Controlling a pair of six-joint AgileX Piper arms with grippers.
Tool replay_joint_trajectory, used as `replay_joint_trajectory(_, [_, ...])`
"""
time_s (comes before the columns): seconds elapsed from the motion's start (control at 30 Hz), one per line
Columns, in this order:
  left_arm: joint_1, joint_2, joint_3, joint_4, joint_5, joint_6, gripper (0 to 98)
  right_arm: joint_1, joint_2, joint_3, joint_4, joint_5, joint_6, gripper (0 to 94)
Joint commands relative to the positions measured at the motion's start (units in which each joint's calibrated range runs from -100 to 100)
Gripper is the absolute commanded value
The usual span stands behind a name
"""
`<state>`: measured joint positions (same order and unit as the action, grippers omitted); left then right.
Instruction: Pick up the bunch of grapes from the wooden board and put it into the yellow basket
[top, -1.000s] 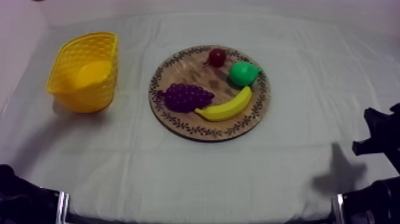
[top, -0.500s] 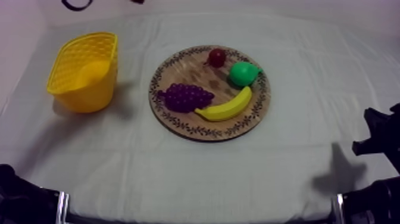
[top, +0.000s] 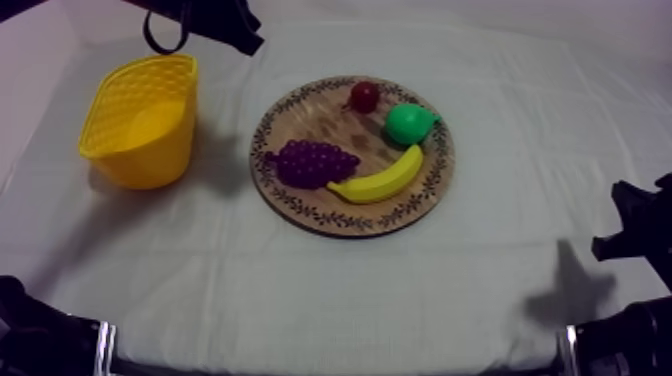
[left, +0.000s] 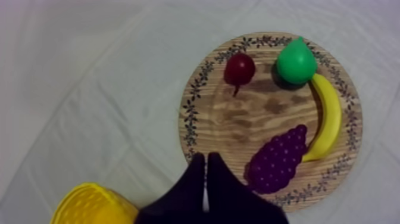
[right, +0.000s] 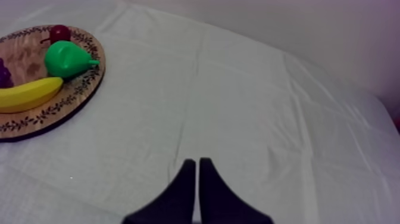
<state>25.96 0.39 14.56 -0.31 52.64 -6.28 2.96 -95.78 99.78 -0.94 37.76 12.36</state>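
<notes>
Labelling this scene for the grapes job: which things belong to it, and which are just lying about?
For the job: bunch of grapes, wooden board, yellow basket, left gripper (shut).
Lying about: banana, pear, small red fruit.

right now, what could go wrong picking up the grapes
1. The grapes lie against the banana on the board; a finger coming down on that side may well shove or catch the banana.
2. The left gripper is shut; if it descends without opening, it would probably only push the grapes.
3. The basket sits close beside the left gripper; a low carry could knock it.
</notes>
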Motion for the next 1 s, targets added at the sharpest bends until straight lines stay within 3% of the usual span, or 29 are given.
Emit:
replay_joint_trajectory(0.0, [0.0,0.02,0.81,0.1,-0.18,-0.61,0.0,0.03,0.02,-0.01,-0.01,-0.02,-0.03,0.3])
replay_joint_trajectory(0.23, [-0.47,-0.19,6.18,-0.08,-2.03,-3.72,0.3,0.03,0.02,-0.01,-0.01,-0.02,-0.03,0.3])
replay_joint_trajectory(0.4, [-0.18,-0.66,8.24,0.26,-0.91,-11.95,0.8,0.03,0.02,-0.01,-0.01,-0.02,-0.03,0.3])
replay_joint_trajectory(0.5, [-0.11,-0.79,7.18,0.8,3.43,-17.72,1.1,0.03,0.02,-0.01,-0.01,-0.02,-0.03,0.3])
replay_joint_trajectory(0.6, [0.27,-0.9,5.41,0.68,8.97,-21.27,1.4,0.03,0.02,-0.01,-0.01,-0.02,-0.03,0.3])
replay_joint_trajectory(0.87, [0.52,-0.9,6.25,0.19,12.24,-22.85,1.8,0.03,0.02,-0.01,-0.01,-0.02,-0.01,0.3])
replay_joint_trajectory(0.97, [0.94,-0.75,7.04,0.09,11.88,-22.78,6.7,0.03,0.02,-0.01,-0.01,-0.02,-0.02,0.3])
